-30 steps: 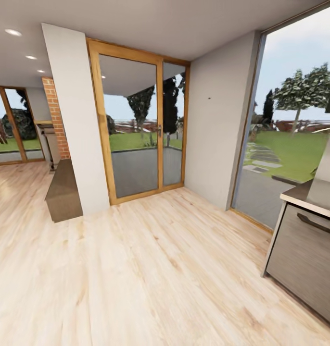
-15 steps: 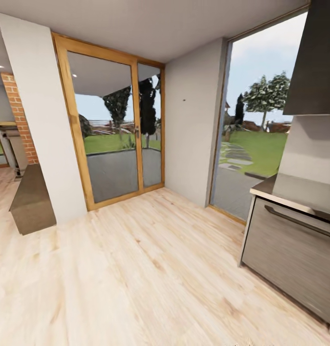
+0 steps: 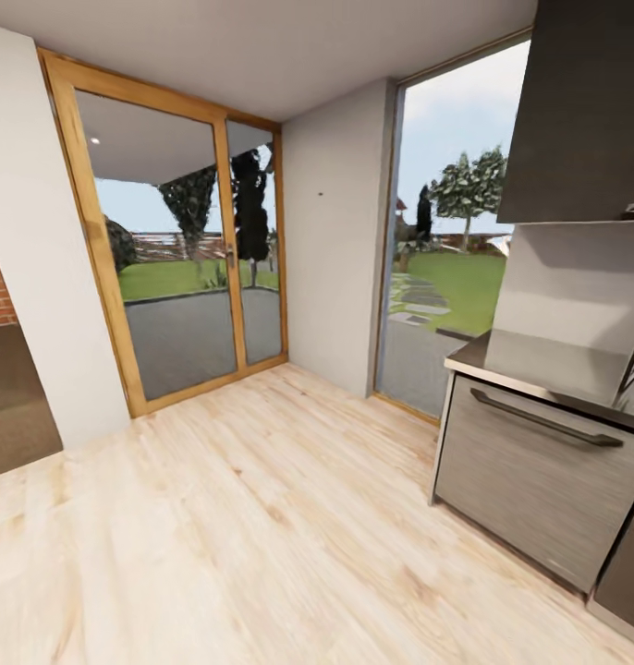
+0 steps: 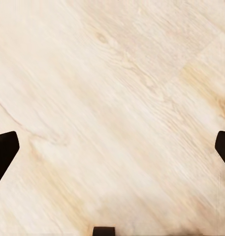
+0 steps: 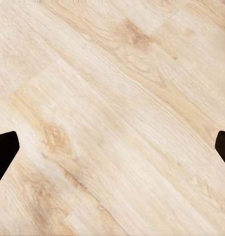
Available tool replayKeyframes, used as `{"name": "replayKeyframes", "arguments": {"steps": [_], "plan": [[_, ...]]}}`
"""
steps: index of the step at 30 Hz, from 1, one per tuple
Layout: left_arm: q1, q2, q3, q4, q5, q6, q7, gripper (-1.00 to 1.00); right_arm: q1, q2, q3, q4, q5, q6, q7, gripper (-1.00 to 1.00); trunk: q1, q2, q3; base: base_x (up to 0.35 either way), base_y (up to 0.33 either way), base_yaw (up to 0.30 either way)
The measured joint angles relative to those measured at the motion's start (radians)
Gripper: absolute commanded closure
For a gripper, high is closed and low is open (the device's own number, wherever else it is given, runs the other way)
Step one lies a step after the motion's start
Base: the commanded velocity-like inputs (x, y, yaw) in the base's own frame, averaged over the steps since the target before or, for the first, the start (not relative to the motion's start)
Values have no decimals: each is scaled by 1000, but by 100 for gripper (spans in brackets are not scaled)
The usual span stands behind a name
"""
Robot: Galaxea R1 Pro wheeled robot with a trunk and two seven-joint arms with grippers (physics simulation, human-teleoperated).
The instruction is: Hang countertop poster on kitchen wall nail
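Turning the base on toward the kitchen worktop looks like the step in hand, and it is best done slowly and wide of the drawer front, both arms held low as they hang. The left tool and right tool point down at the pale wood floor, fingertips spread wide with nothing between them. No poster can be made out; the worktop's near end lies ahead and to the right, well apart from both tools, and a wall nail shows as a speck on the far pale wall.
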Motion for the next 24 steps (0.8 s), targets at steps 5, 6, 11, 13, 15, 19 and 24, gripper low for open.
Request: {"name": "replayKeyframes", "arguments": {"steps": [5,6,11,13,15,19,24], "plan": [[0,0,0,0,0,0,0,-100,0,0,-1,0,0,0,0,-100,0,0,-3,301,0,-17],[0,0,0,0,0,0,0,-100,0,0,-1,0,0,0,0,-100,0,0,-4,324,0,-7],[0,0,0,0,0,0,0,-100,0,0,-1,0,0,0,0,-100,0,0,-10,334,0,-3],[0,0,0,-1,0,0,0,-100,0,0,-1,0,0,0,0,-100,0,0,-11,338,0,-1],[0,0,0,0,0,0,0,-100,0,0,-1,0,0,0,0,-100,0,0,-11,339,0,-13],[-1,0,0,-1,0,0,0,-100,0,0,-1,0,0,0,0,-100,0,0,-12,339,0,-116],[0,0,0,0,-1,0,0,-100,0,0,-1,0,0,0,0,-100,0,0,-12,335,-31,-251]]}}
